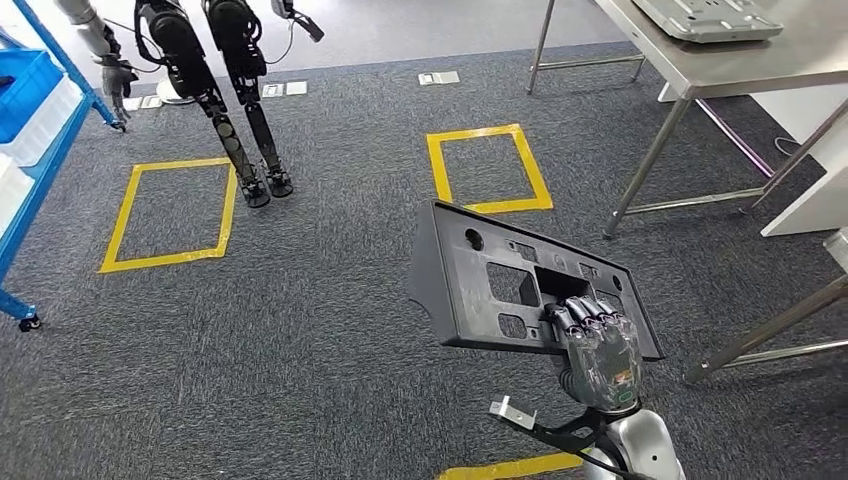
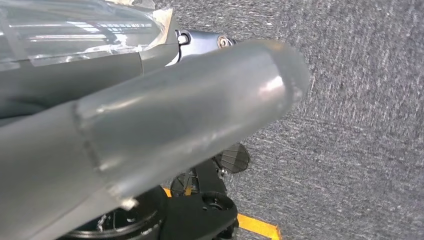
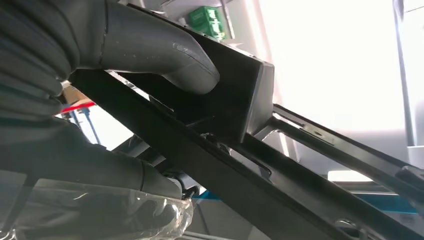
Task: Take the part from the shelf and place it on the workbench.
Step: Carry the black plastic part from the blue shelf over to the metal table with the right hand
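Note:
In the head view my right hand grips the near edge of a flat black plastic part with several cut-outs, carried tilted above the grey carpet. Up close in the right wrist view, the thick grey thumb presses on the part while the fingers wrap over its upper face. The steel workbench stands at the upper right, with a grey part lying on it. The left wrist view has my left hand's thumb large and blurred over the carpet; whether that hand holds anything I cannot tell.
A blue shelf with a blue bin stands at the left edge. Another humanoid robot's black legs stand at the upper left. Two yellow taped squares mark the carpet. The workbench's steel legs reach the floor at the right.

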### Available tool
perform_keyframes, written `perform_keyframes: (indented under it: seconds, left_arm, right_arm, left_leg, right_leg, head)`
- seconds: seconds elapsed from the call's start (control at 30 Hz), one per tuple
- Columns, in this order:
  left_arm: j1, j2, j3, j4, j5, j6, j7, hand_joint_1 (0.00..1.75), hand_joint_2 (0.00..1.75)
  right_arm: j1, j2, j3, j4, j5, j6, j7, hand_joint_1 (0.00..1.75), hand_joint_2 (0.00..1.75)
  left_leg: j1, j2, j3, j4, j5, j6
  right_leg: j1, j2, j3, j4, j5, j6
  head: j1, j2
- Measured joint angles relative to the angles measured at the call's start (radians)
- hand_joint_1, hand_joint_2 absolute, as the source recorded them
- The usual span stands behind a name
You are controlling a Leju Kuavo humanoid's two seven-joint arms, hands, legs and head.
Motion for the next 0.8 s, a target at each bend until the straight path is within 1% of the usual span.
perform_keyframes:
  seconds: [0.03, 0.07, 0.1, 0.13, 0.17, 0.2, 0.23, 0.27, 0.3, 0.33, 0.37, 0.4, 0.43, 0.47, 0.5, 0.53, 0.57, 0.6, 0.63, 0.67, 0.7, 0.73, 0.77, 0.8]
  left_arm:
    - [0.0, 0.0, 0.0, 0.0, 0.0, 0.0, 0.0, 0.0, 0.0]
    - [0.0, 0.0, 0.0, 0.0, 0.0, 0.0, 0.0, 0.0, 0.0]
    - [0.001, 0.0, 0.0, 0.0, 0.0, 0.0, 0.0, 0.0, 0.0]
    - [0.002, 0.0, 0.0, 0.0, 0.001, 0.001, 0.0, 0.0, 0.0]
    - [0.004, 0.0, 0.0, 0.0, 0.001, 0.001, 0.0, 0.0, 0.0]
    - [0.005, 0.0, 0.0, 0.0, 0.002, 0.002, 0.0, 0.0, 0.0]
    - [0.006, 0.0, 0.0, 0.0, 0.002, 0.002, 0.0, 0.0, 0.0]
    - [0.006, 0.0, 0.0, 0.0, 0.002, 0.002, 0.0, 0.0, 0.0]
    - [0.007, 0.0, 0.001, 0.0, 0.002, 0.002, 0.0, 0.0, 0.0]
    - [0.007, 0.0, 0.001, 0.0, 0.002, 0.002, 0.0, 0.0, 0.0]
    - [0.006, 0.0, 0.001, 0.0, 0.002, 0.003, -0.001, 0.0, 0.0]
    - [0.006, 0.001, 0.001, 0.0, 0.002, 0.003, -0.001, 0.0, 0.0]
    - [0.006, 0.001, 0.001, 0.0, 0.002, 0.004, -0.002, 0.0, 0.0]
    - [0.005, 0.001, 0.001, 0.0, 0.002, 0.004, -0.003, 0.0, 0.0]
    - [0.005, 0.0, 0.001, 0.0, 0.002, 0.005, -0.004, 0.0, 0.0]
    - [0.005, -0.001, 0.001, 0.0, 0.002, 0.005, -0.005, 0.0, 0.0]
    - [0.006, -0.002, 0.001, 0.0, 0.002, 0.004, -0.006, 0.0, 0.0]
    - [0.007, -0.002, 0.001, 0.0, 0.003, 0.002, -0.007, 0.0, 0.0]
    - [0.007, -0.002, 0.002, 0.0, 0.004, -0.004, -0.008, 0.0, 0.0]
    - [0.008, -0.001, 0.002, 0.0, 0.006, -0.01, -0.01, 0.0, 0.0]
    - [0.008, -0.001, 0.003, 0.0, 0.006, -0.018, -0.014, 0.0, 0.0]
    - [0.008, -0.001, 0.003, 0.0, 0.007, -0.027, -0.017, 0.0, 0.0]
    - [0.007, -0.002, 0.004, 0.0, 0.007, -0.034, -0.02, 0.0, 0.0]
    - [0.007, -0.002, 0.005, 0.0, 0.008, -0.041, -0.022, 0.0, 0.0]
  right_arm:
    - [-0.001, -0.001, 0.0, 0.001, 0.0, 0.0, -0.001, 1.75, 1.75]
    - [-0.003, -0.001, 0.0, 0.001, -0.001, 0.0, -0.001, 1.75, 1.75]
    - [-0.004, -0.001, 0.0, 0.002, -0.001, 0.0, -0.002, 1.75, 1.75]
    - [-0.005, -0.001, 0.001, 0.003, -0.001, 0.0, -0.002, 1.75, 1.75]
    - [-0.004, -0.001, 0.002, 0.005, -0.002, 0.0, -0.004, 1.75, 1.75]
    - [-0.004, -0.001, 0.002, 0.007, -0.004, 0.0, -0.005, 1.75, 1.75]
    - [-0.004, -0.001, 0.002, 0.01, -0.006, 0.0, -0.007, 1.75, 1.75]
    - [-0.004, 0.0, 0.002, 0.012, -0.008, 0.0, -0.009, 1.75, 1.75]
    - [-0.004, 0.0, 0.002, 0.013, -0.01, 0.0, -0.009, 1.75, 1.75]
    - [-0.005, 0.002, 0.003, 0.015, -0.01, 0.0, -0.01, 1.75, 1.75]
    - [-0.006, 0.003, 0.003, 0.016, -0.011, 0.0, -0.01, 1.75, 1.75]
    - [-0.006, 0.004, 0.003, 0.017, -0.011, 0.0, -0.01, 1.75, 1.75]
    - [-0.006, 0.005, 0.004, 0.017, -0.011, 0.0, -0.01, 1.75, 1.75]
    - [-0.005, 0.006, 0.004, 0.018, -0.011, 0.0, -0.01, 1.75, 1.75]
    - [-0.003, 0.006, 0.005, 0.018, -0.011, 0.0, -0.009, 1.75, 1.75]
    - [-0.004, 0.007, 0.006, 0.018, -0.012, 0.0, -0.008, 1.75, 1.75]
    - [-0.005, 0.007, 0.007, 0.018, -0.013, 0.0, -0.007, 1.75, 1.75]
    - [-0.005, 0.008, 0.009, 0.019, -0.014, 0.0, -0.005, 1.75, 1.75]
    - [-0.006, 0.009, 0.01, 0.02, -0.014, 0.0, -0.003, 1.75, 1.75]
    - [-0.005, 0.01, 0.011, 0.022, -0.013, 0.0, 0.0, 1.75, 1.75]
    - [-0.003, 0.01, 0.012, 0.024, -0.013, 0.0, 0.002, 1.75, 1.75]
    - [-0.001, 0.01, 0.013, 0.026, -0.013, 0.0, 0.004, 1.75, 1.75]
    - [0.0, 0.01, 0.014, 0.027, -0.014, 0.0, 0.006, 1.75, 1.75]
    - [0.0, 0.01, 0.014, 0.027, -0.015, 0.0, 0.007, 1.75, 1.75]
  left_leg:
    - [0.004, -0.022, -0.009, 0.027, -0.02, -0.005]
    - [0.008, -0.053, -0.029, 0.074, -0.05, -0.01]
    - [0.01, -0.085, -0.058, 0.139, -0.086, -0.012]
    - [0.011, -0.103, -0.091, 0.209, -0.118, -0.014]
    - [0.012, -0.111, -0.119, 0.262, -0.135, -0.016]
    - [0.012, -0.114, -0.134, 0.285, -0.133, -0.016]
    - [0.013, -0.117, -0.129, 0.267, -0.109, -0.015]
    - [0.015, -0.124, -0.107, 0.213, -0.071, -0.014]
    - [0.019, -0.147, -0.077, 0.144, -0.033, -0.013]
    - [0.023, -0.172, -0.049, 0.079, -0.005, -0.012]
    - [0.025, -0.194, -0.031, 0.037, 0.009, -0.012]
    - [0.024, -0.206, -0.023, 0.018, 0.011, -0.009]
    - [0.02, -0.2, -0.022, 0.014, 0.009, -0.004]
    - [0.017, -0.186, -0.022, 0.011, 0.012, 0.003]
    - [0.015, -0.172, -0.02, 0.005, 0.016, 0.012]
    - [0.015, -0.158, -0.018, -0.001, 0.021, 0.021]
    - [0.015, -0.142, -0.017, -0.006, 0.025, 0.028]
    - [0.013, -0.128, -0.016, -0.008, 0.026, 0.032]
    - [0.011, -0.112, -0.017, -0.008, 0.026, 0.034]
    - [0.009, -0.097, -0.018, -0.008, 0.025, 0.034]
    - [0.009, -0.082, -0.019, -0.007, 0.025, 0.035]
    - [0.008, -0.068, -0.019, -0.007, 0.024, 0.034]
    - [0.008, -0.055, -0.018, -0.007, 0.023, 0.033]
    - [0.007, -0.043, -0.016, -0.007, 0.021, 0.031]
  right_leg:
    - [-0.005, 0.013, 0.001, -0.002, 0.003, -0.009]
    - [-0.01, 0.025, 0.003, -0.003, 0.005, -0.017]
    - [-0.008, 0.036, 0.002, -0.003, 0.006, -0.022]
    - [-0.006, 0.049, 0.002, -0.003, 0.006, -0.025]
    - [-0.004, 0.063, 0.002, -0.003, 0.006, -0.025]
    - [-0.003, 0.078, 0.002, -0.002, 0.006, -0.025]
    - [-0.002, 0.093, 0.003, -0.002, 0.006, -0.025]
    - [-0.002, 0.108, 0.004, 0.0, 0.006, -0.025]
    - [-0.002, 0.122, 0.004, 0.002, 0.007, -0.024]
    - [0.001, 0.134, 0.001, 0.005, 0.006, -0.022]
    - [0.002, 0.145, -0.002, 0.008, 0.007, -0.019]
    - [0.003, 0.156, -0.009, 0.008, 0.009, -0.013]
    - [0.003, 0.168, -0.014, 0.007, 0.012, -0.005]
    - [0.002, 0.178, -0.021, 0.006, 0.015, 0.003]
    - [0.001, 0.169, -0.028, 0.012, 0.014, 0.008]
    - [0.002, 0.146, -0.041, 0.033, 0.003, 0.01]
    - [0.004, 0.116, -0.062, 0.075, -0.018, 0.008]
    - [0.004, 0.084, -0.089, 0.133, -0.045, 0.004]
    - [0.004, 0.066, -0.122, 0.202, -0.074, 0.001]
    - [0.003, 0.059, -0.148, 0.26, -0.094, 0.002]
    - [0.002, 0.056, -0.16, 0.289, -0.102, 0.006]
    - [0.001, 0.051, -0.152, 0.281, -0.096, 0.013]
    - [0.0, 0.042, -0.123, 0.232, -0.076, 0.02]
    - [-0.001, 0.019, -0.081, 0.158, -0.052, 0.027]
  head:
    - [-0.002, 0.0]
    - [-0.004, 0.0]
    - [-0.006, 0.0]
    - [-0.007, 0.0]
    - [-0.008, 0.0]
    - [-0.008, 0.0]
    - [-0.008, 0.0]
    - [-0.008, 0.0]
    - [-0.008, 0.0]
    - [-0.008, 0.0]
    - [-0.007, 0.0]
    - [-0.007, 0.0]
    - [-0.006, 0.0]
    - [-0.006, 0.0]
    - [-0.006, 0.0]
    - [-0.002, 0.0]
    - [0.0, 0.0]
    - [0.003, 0.0]
    - [0.006, 0.0]
    - [0.006, 0.0]
    - [0.006, 0.0]
    - [0.006, 0.0]
    - [0.006, 0.0]
    - [0.006, 0.0]
